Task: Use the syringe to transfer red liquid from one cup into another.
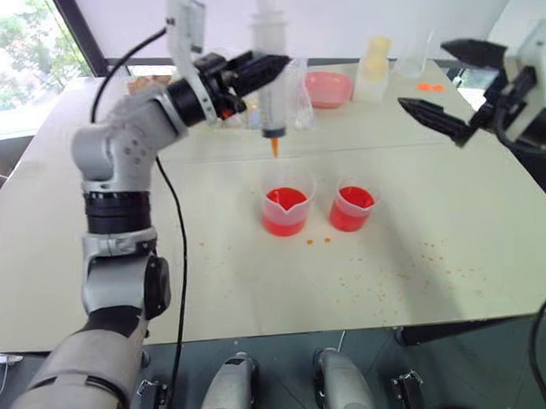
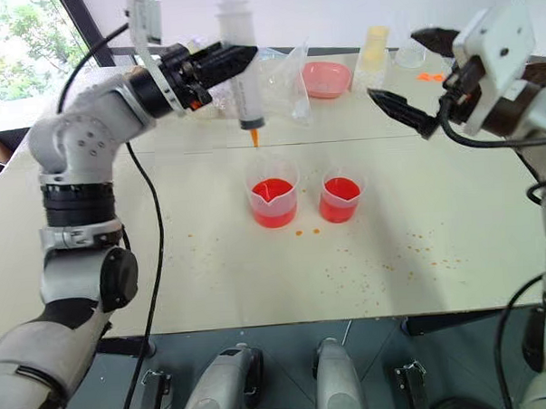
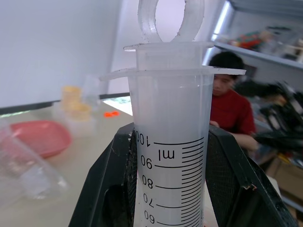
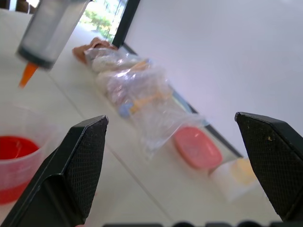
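Above the near-centre of the table [image 1: 492, 249], the left gripper [image 1: 271, 67] clamps the syringe [image 1: 269, 73] upright, orange tip down over the spouted cup [image 1: 284, 211], smaller cup [image 1: 354, 207] just right. Right gripper [image 1: 445, 86] hovers spread wide, cups and syringe to its left.

Left arm [image 1: 117, 166]: silver-grey rounded segments with black joint bands; a black cable [image 1: 179, 290] hangs alongside. Left tool [image 1: 271, 67]: two black tapered fingers. Right tool [image 1: 440, 84]: black textured fingers on a white housing.
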Robot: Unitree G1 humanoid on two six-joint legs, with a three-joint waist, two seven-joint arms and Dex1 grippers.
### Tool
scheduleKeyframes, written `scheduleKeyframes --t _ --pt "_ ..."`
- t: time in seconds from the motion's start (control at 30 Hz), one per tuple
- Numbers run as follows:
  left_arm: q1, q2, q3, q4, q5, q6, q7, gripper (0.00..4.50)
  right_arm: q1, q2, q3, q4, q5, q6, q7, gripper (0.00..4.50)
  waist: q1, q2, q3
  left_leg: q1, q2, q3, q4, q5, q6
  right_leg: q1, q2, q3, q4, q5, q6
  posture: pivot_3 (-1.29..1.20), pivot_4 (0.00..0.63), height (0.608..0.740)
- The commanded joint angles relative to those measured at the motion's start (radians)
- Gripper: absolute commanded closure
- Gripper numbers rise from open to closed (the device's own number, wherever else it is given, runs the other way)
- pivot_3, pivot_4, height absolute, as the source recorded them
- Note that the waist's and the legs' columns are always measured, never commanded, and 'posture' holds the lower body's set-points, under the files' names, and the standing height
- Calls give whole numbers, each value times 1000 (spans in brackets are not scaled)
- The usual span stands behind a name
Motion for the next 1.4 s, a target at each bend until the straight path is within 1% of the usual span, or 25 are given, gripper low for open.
scheduleKeyframes --t 0.03,0.17,0.4,0.6,0.77,0.93,1.0,1.03,1.13,1.2,1.27,1.4 --pt "23 -17 -86 -34 53 -125 -79 3080 -73 20 5 14 -24 -44 -2 0 3 0 0 0 0 0 0 0 0 0 0 0 0 0 0 0 150 740" --pt "72 -40 -177 2 119 -216 -135 3080 -116 54 32 26 -36 -71 11 0 6 0 0 0 -1 0 0 0 1 0 0 0 0 0 0 0 150 740" --pt "94 -55 -230 51 194 -308 -165 3080 -80 116 52 -27 -23 -66 21 0 4 0 0 0 -1 -1 0 -1 2 0 0 0 0 0 0 0 150 740" --pt "118 -53 -251 23 208 -323 -196 3080 -60 152 86 -25 -66 -93 25 0 3 0 0 0 -1 -1 0 -1 2 0 1 0 1 0 0 0 150 740" --pt "147 -47 -264 -25 200 -308 -220 3080 -81 184 114 24 -98 -121 30 0 2 0 0 0 -1 -1 0 -1 2 0 1 0 1 0 0 0 150 740" --pt "173 -51 -265 -17 216 -317 -209 3080 -95 228 150 5 -119 -115 16 0 -1 0 0 0 -1 -1 0 -1 2 0 1 0 1 0 0 0 150 740" --pt "183 -53 -266 -3 229 -328 -201 3080 -94 243 158 -3 -123 -118 14 542 0 0 0 0 -1 -1 0 -1 2 0 1 0 1 0 0 0 150 740" --pt "188 -52 -269 5 239 -338 -199 3080 -92 251 158 -12 -118 -113 13 908 0 0 0 0 -1 -1 0 -1 2 0 1 0 1 0 0 0 150 740" --pt "198 -52 -269 27 256 -365 -192 3080 -84 269 164 -34 -112 -101 10 2395 1 0 0 0 -1 -1 0 -1 2 0 1 0 1 0 0 0 150 740" --pt "200 -54 -272 42 268 -384 -187 3080 -75 277 168 -44 -112 -96 10 3553 3 0 0 0 -1 -1 0 -1 2 0 1 0 1 0 0 0 150 740" --pt "207 -59 -279 53 282 -404 -183 3080 -66 288 175 -58 -113 -83 3 4470 3 0 0 0 -1 -1 0 -1 2 0 1 0 1 0 0 0 150 740" --pt "228 -66 -290 72 298 -428 -185 3080 -45 294 184 -89 -111 -52 5 4470 3 0 0 0 -1 -1 0 -1 2 0 1 0 1 0 0 0 150 740"
